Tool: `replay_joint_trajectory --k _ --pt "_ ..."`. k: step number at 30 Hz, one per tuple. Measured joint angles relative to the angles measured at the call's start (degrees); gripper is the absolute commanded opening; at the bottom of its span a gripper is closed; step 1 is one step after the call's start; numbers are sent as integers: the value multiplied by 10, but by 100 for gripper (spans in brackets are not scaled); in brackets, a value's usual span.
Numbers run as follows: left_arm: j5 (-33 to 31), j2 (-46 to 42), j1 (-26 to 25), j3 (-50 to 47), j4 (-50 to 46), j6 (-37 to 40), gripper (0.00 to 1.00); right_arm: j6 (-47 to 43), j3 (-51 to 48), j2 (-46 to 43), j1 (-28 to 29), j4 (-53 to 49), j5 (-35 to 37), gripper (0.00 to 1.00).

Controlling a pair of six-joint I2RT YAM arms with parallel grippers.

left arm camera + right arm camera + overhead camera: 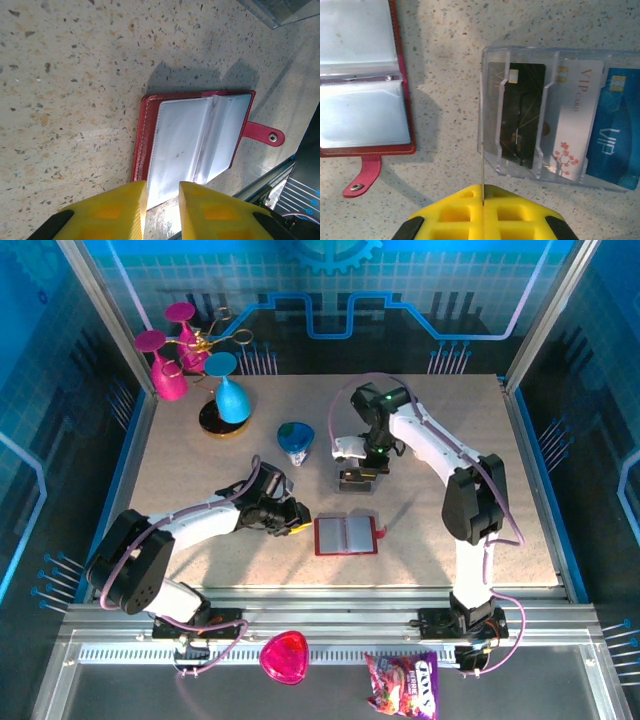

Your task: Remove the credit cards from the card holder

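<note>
Left gripper [162, 189]: fingers apart, narrow gap, over the near edge of one open wallet [200, 135]; pocket contents unreadable. Right gripper [483, 189]: fingers pressed together, a thin clear edge meeting their seam, grip uncertain. Just ahead, one clear rack [492, 60] with three cards: black card [522, 115], white card [575, 120], blue card [615, 130] cut off at the frame. Card faces read from the right wrist; from the top the rack is a dark block.

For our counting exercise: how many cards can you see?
3, side by side in the clear rack: a black card, a white card, a blue card; more may be hidden.
</note>
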Motion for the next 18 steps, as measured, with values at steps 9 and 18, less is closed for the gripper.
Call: replay_joint_trajectory --k 9,18 --pt "1 18 2 -1 7 -12 24 -7 65 55 -16 -34 -5 0" --pt "3 42 6 0 9 -13 24 -16 127 101 -21 -56 -7 0"
